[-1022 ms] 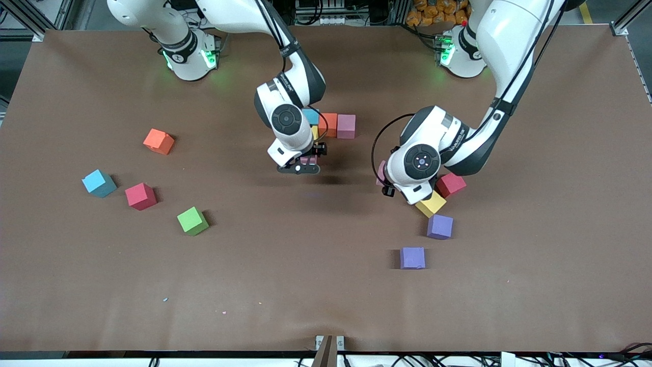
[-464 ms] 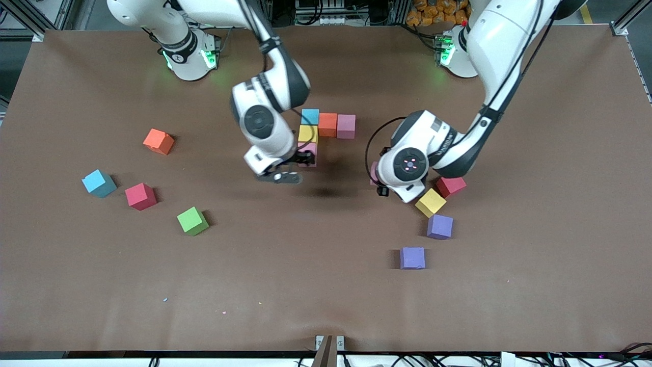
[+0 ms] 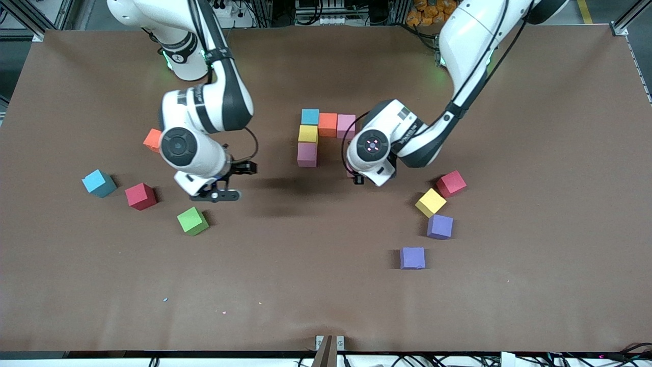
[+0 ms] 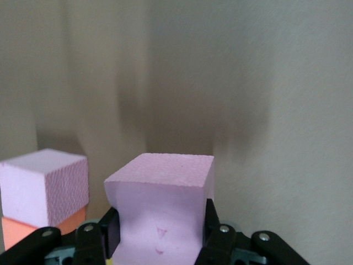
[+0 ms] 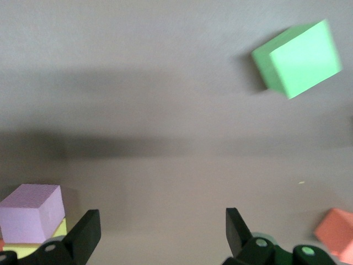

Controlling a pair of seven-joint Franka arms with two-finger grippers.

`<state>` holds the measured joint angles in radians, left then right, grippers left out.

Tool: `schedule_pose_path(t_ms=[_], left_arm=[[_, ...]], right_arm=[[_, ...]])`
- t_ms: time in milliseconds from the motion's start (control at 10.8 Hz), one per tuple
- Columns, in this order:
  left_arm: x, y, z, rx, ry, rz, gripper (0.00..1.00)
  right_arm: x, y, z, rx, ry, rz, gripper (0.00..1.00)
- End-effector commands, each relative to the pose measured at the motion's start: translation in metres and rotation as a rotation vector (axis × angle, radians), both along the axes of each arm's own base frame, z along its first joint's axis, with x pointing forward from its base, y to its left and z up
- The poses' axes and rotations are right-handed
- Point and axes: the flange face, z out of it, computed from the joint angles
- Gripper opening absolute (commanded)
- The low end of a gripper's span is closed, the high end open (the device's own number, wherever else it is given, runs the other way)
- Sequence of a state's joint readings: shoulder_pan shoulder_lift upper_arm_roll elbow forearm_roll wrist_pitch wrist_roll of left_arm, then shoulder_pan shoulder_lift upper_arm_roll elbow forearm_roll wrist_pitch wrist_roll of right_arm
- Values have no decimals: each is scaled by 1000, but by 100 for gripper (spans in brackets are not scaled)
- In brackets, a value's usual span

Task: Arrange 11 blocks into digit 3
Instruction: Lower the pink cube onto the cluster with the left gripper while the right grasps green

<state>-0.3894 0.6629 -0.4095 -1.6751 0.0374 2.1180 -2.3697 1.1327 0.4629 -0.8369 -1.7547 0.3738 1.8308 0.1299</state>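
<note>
Five blocks stand joined at mid-table: a row of blue (image 3: 309,116), orange (image 3: 328,124) and pink (image 3: 346,126), with yellow (image 3: 307,133) and pink (image 3: 306,154) in a column under the blue one. My left gripper (image 3: 355,176) is shut on a pink block (image 4: 160,204), squeezing its sides, and hangs beside the row's pink block (image 4: 47,185); the hand hides most of the held block in the front view. My right gripper (image 3: 216,192) is open and empty over bare table beside the green block (image 3: 192,220).
Loose blocks at the right arm's end: orange (image 3: 152,139) partly under the arm, blue (image 3: 98,183), red (image 3: 140,196). At the left arm's end: red (image 3: 451,183), yellow (image 3: 431,202), purple (image 3: 440,226), and another purple (image 3: 412,258) nearer the front camera.
The right arm left the pink block under the yellow one and swung toward its own end, over to the green block. The left arm carried its pink block toward the joined blocks.
</note>
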Motion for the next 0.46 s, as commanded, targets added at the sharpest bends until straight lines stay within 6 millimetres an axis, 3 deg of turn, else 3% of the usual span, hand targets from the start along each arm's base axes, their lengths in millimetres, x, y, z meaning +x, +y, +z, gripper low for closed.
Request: schedule_pose_path(t_ms=[0,186,371], left_arm=[[-18,-28,-9,30,-46,8,0],[-21,-44,-12,19,-66,32,0],[-31,-57,-17,21,-67,15,0]], right_arm=[[6,-5,21,-37,-29,89,100],[30,-44,29,-3,-57,185,100],[43,-54,22,-4,-102,265,100]])
